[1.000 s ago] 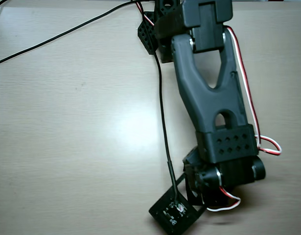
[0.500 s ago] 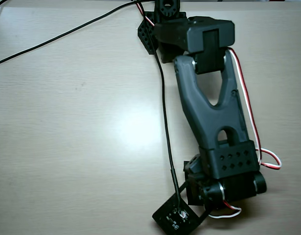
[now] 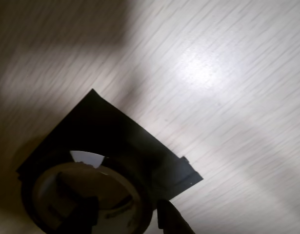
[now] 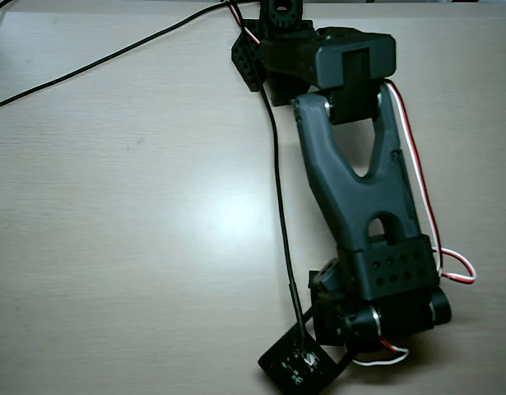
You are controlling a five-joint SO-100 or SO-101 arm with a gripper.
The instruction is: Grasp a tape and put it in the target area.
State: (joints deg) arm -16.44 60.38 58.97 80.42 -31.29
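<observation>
My open fingers stand around the wall of the thin dark-edged tape ring with its beige core [image 3: 86, 195], one finger inside the ring, over the black square target outline [image 3: 135, 146]. It looks light and rigid; grip the rim wall.

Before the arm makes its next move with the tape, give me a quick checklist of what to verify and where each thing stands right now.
1. Thin dark ring-shaped tape roll with beige core lies over the black tape-strip square target area: ok, wrist view.
2. Roll fully inside the square: cannot tell, the frame edge cuts both off.
3. Fingers straddle the roll's wall, one inside and one outside: ok.
4. Fingers clamped on the roll: not yet, they are open.
5. Roll resting on the pale wood-grain table: ok.
6. Overhead view confirms the placement: not ok, the dark grey arm hides roll and square.
</observation>
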